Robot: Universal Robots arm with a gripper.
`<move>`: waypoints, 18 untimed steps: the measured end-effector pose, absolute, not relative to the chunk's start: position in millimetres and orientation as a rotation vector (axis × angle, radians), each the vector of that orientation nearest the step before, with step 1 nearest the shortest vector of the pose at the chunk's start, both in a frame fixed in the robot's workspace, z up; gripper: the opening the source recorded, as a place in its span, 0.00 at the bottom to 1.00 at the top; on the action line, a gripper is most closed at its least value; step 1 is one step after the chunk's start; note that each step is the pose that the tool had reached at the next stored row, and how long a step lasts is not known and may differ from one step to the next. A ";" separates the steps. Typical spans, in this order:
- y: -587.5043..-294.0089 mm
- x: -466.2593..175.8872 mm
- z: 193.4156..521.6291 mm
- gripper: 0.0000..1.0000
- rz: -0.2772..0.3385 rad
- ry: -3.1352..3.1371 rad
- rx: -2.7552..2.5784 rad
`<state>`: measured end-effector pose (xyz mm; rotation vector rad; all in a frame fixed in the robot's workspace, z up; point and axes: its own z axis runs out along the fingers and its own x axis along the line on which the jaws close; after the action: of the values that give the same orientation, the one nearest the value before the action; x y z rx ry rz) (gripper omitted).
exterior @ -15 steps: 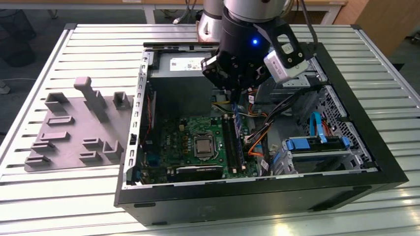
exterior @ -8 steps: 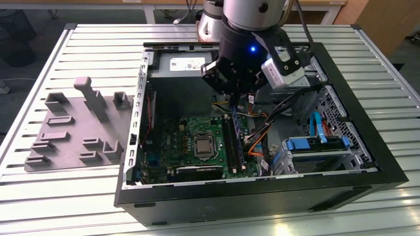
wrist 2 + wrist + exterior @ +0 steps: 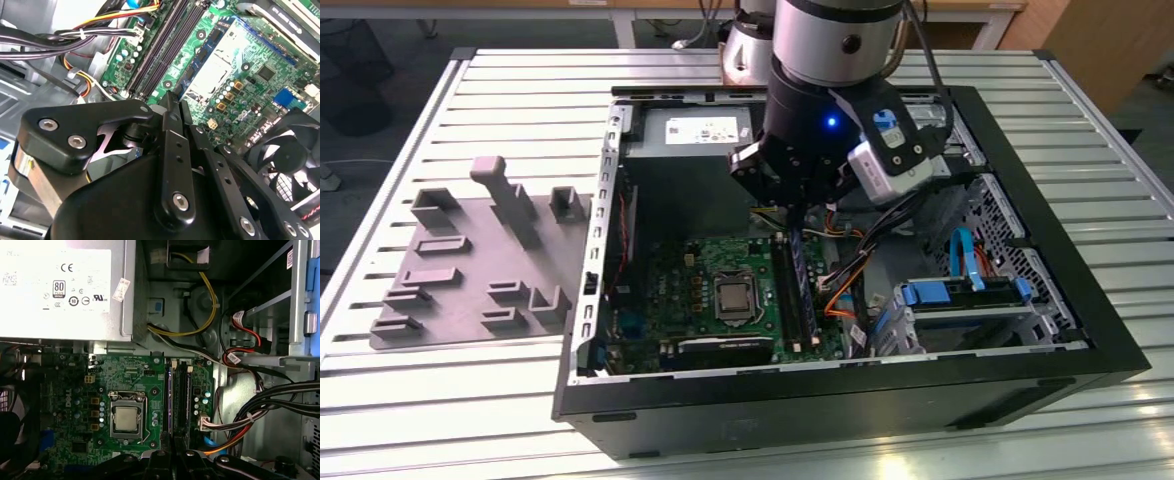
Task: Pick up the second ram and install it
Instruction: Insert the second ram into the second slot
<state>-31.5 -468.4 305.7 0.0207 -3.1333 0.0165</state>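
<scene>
Where it stands in its slot, the second ram (image 3: 172, 400) looks thin and dark.

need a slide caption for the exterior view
Robot gripper lowered into the open PC case, just above the motherboard's RAM slots.

The case (image 3: 854, 400) lies open on the counter (image 3: 454, 400), with the jig (image 3: 480, 260) just beside it on the exterior view's left. Inside the case, the board (image 3: 707, 300) lies flat in the near left part, the supply (image 3: 694, 130) sits at the far side behind it, and the drive cage (image 3: 974, 300) stands at the right. The slots (image 3: 794, 290) run near to far along the board's right edge, right of the socket (image 3: 736, 297). The tool (image 3: 790, 200) hangs over the slots' far end. Cables (image 3: 841, 290) lie between the slots and the cage.
</scene>
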 end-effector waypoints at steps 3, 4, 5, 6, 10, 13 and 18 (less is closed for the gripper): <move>-468.4 -31.4 305.7 0.14 0.017 -3.133 0.021; -468.4 -31.4 305.6 0.14 0.017 -3.133 0.021; -468.4 -31.4 305.5 0.14 0.018 -3.133 0.021; -468.5 -31.4 305.2 0.14 0.018 -3.131 0.021; -468.5 -31.5 300.5 0.14 0.018 -3.121 0.021; -469.5 -31.5 295.1 0.14 0.018 -3.121 0.020; -471.9 -31.4 285.9 0.14 0.018 -3.121 0.007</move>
<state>-31.4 -471.9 285.9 0.0073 -3.1210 0.0182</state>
